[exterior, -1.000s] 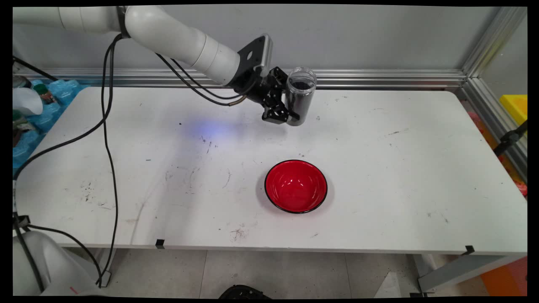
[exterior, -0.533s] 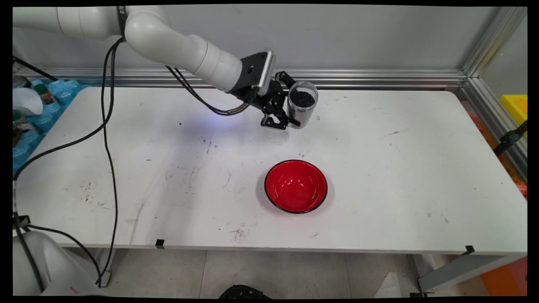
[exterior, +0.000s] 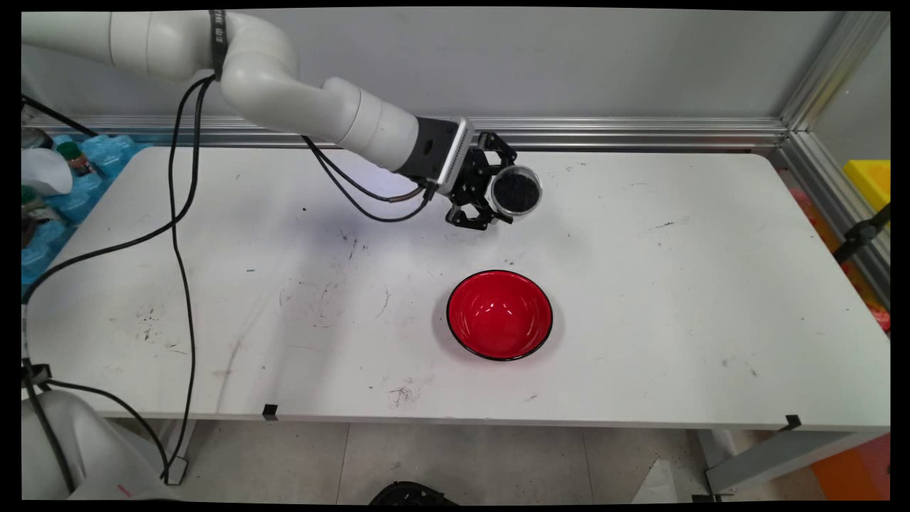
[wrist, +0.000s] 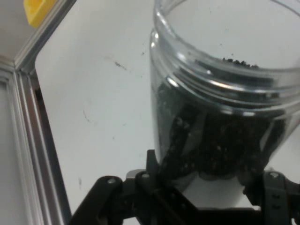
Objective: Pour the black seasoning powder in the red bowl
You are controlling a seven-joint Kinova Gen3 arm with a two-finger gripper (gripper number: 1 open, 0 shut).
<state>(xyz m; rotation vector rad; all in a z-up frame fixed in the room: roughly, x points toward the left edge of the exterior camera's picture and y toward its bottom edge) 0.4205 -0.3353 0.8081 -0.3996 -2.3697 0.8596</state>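
- The end effector (exterior: 506,198) grips a clear jar (exterior: 517,192) of dark granules, tipped mouth toward the camera.
- The jar hangs above the worktop (exterior: 711,284), beyond the red bowl (exterior: 500,314).

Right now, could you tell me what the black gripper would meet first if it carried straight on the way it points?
Beyond the clear jar of black grains held by the gripper, probably only bare white table; depth is unclear.

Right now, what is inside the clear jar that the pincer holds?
The clear jar holds dark, fine grains, seen through its open mouth and its wall. The pincer covers the jar's base, so the bottom layer is hidden. No lid is on it.
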